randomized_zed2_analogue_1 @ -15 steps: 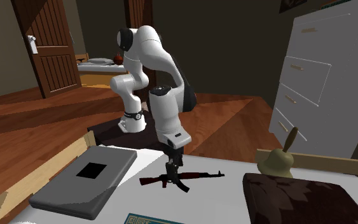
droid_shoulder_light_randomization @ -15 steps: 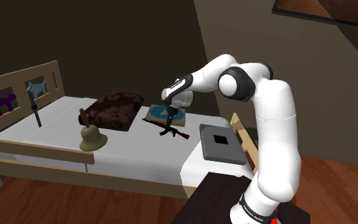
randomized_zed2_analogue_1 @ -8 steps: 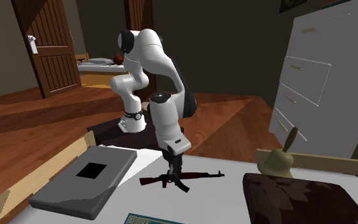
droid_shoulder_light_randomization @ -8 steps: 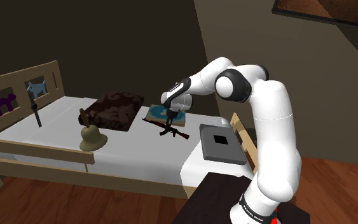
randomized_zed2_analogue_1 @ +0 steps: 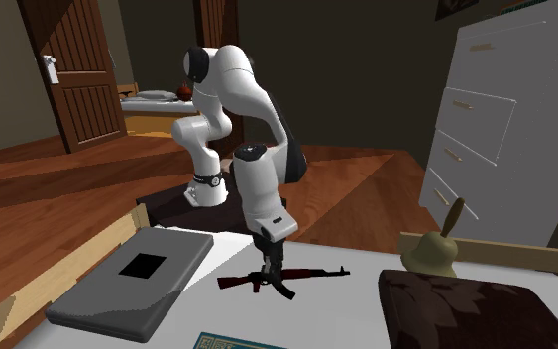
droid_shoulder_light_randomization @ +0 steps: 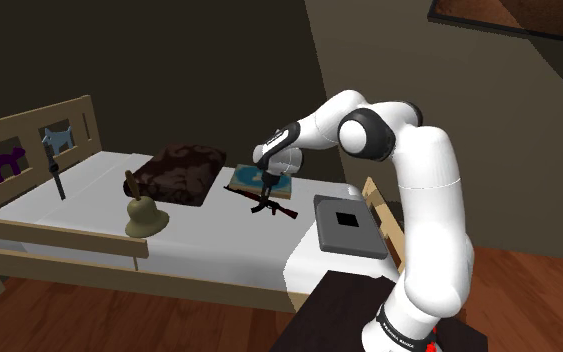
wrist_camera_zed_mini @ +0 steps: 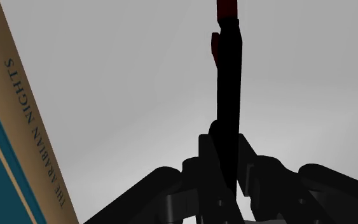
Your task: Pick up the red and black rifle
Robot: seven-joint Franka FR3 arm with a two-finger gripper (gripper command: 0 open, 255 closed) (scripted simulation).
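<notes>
Gripper sat at the lower centre of the second exterior view, fingers pinched on the middle of the red and black rifle. In the wrist view the black body ran straight out from between both fingers, red at its far end. Rifle lay flat on the white bed. Book, spine reading THE ARABIAN NIGHTS, lay just beside it. In the shoulder view, grey slab was lower right of the rifle; bell and dark patterned cushion were left, well apart.
</notes>
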